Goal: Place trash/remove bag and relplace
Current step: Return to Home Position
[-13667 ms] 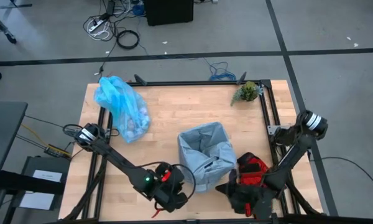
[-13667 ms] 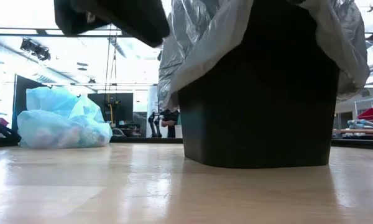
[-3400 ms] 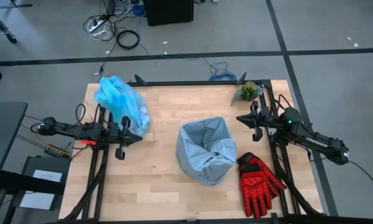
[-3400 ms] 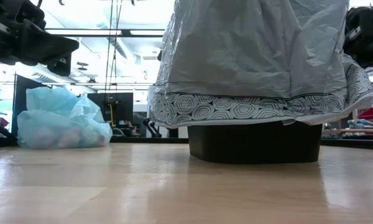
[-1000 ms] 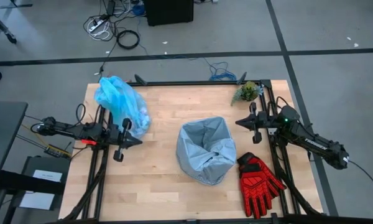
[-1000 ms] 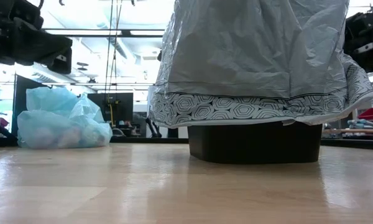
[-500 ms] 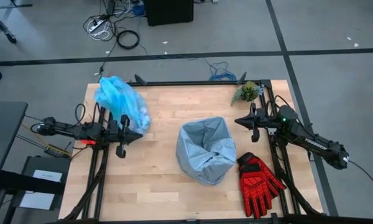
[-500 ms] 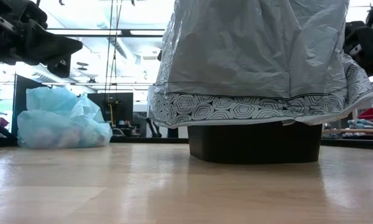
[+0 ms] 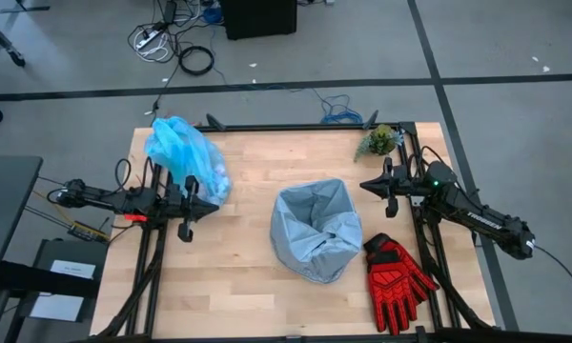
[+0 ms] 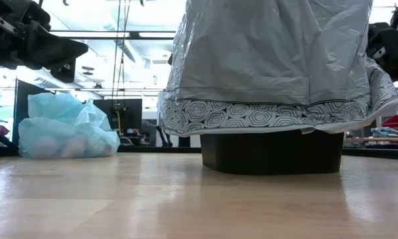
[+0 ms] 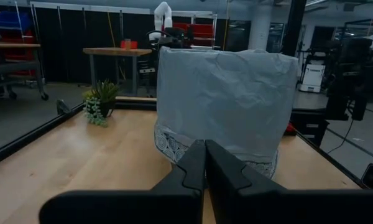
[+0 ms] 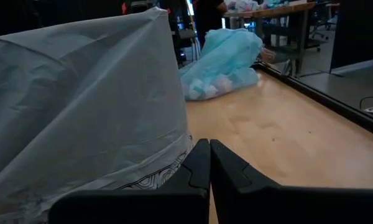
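Thin crinkly cyan-blue plastic bag of paper wads just beside left gripper, dull grey plastic liner between it and right gripper, both drawn back, fingers pressed together: job seemingly finished.

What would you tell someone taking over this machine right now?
Left gripper shut, empty, over the table's left side.
Right gripper shut, empty, over its right side.
Cyan bag, trash wads inside, lies at the upper-left corner in the high view.
Grey bag lines the bin mid-table.
Done: trash bagged, bag replaced.
Left: seemingly only parking the arms.
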